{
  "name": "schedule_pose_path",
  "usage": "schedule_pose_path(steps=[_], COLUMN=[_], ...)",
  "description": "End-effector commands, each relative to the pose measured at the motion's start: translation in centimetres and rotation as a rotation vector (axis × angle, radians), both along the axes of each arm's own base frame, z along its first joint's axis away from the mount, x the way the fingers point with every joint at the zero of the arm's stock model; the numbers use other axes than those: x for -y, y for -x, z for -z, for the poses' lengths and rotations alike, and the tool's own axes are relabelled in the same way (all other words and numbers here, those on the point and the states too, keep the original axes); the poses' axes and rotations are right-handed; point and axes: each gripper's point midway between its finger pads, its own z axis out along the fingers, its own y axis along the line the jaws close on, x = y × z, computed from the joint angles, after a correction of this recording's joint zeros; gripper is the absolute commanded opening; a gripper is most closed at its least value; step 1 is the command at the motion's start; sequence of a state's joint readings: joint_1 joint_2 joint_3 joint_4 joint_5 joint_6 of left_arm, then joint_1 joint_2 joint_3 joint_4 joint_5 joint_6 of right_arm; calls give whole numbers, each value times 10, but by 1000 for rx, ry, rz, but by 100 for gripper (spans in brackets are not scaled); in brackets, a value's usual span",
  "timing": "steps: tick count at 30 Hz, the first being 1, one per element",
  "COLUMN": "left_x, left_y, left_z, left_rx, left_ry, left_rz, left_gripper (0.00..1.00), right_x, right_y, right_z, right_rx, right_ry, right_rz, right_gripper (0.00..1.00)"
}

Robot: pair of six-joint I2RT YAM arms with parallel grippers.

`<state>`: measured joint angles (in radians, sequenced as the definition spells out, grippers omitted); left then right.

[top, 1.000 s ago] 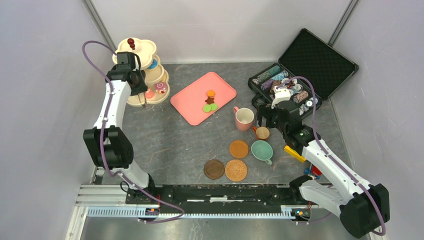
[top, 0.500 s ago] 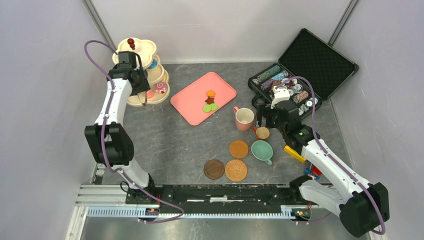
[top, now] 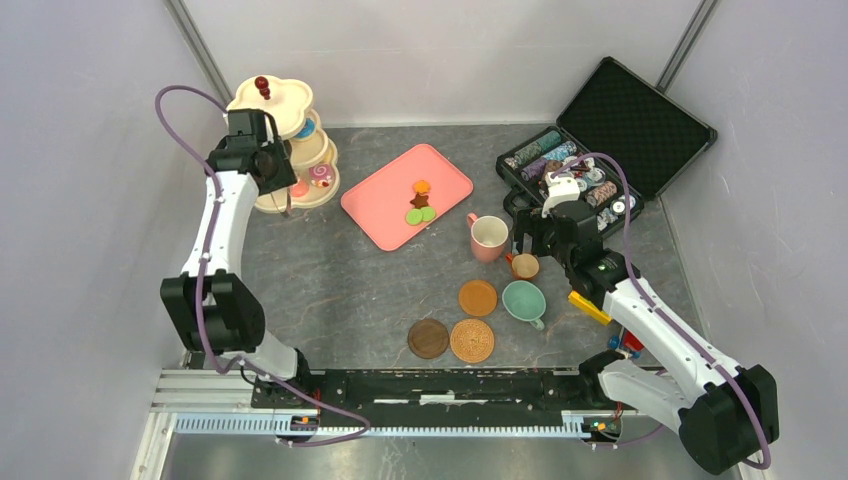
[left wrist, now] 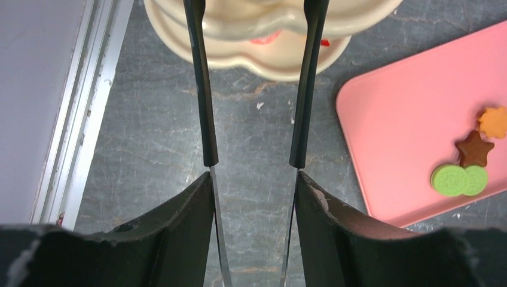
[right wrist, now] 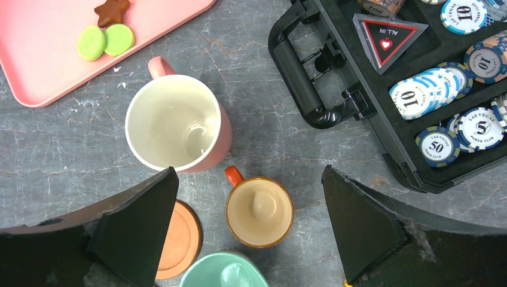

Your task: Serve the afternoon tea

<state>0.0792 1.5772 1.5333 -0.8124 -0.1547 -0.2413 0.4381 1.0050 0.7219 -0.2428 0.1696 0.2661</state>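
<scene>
Well, left of the pink tray (top: 380, 215), the left claw (left wrist: 254, 18) is parted and empty at the cream stand (top: 285, 100). Right of the tray, the right claw (right wrist: 248, 173) hangs spread wide over the upright brown cup (right wrist: 259, 211). The cup is probably light, stiff and smooth, so grip its wall. Its handle points trayward.

A robot lab cell: plain pale panels (top: 90, 150) box in a grey stone-look table (top: 330, 290), with a slotted aluminium rail (top: 215, 383) along its near edge.
</scene>
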Motion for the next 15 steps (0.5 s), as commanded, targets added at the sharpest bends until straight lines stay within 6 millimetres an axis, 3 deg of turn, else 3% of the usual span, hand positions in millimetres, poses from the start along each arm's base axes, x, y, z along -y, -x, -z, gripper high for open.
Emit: schedule_pose_path(steps=[1,6,10,15], left_x=[4,14,36,96], left_y=[15,37,51,59], left_z=[-20,-25,-28,-23], left_rx=[88,126,156,168], left_ry=[33,64,106,149], left_rz=[-18,3,70,251], left_gripper=[57,57,57,58], right_x=[-2,-3,-1,0], right_y=[-3,-2,-3,-6], right_z=[-12,-9,-7,-9], right_rx=[37,26,22,23], right_ry=[-24,-24,-13,-6], right_rz=[4,2,9,20], right_gripper=[98,98,98,98])
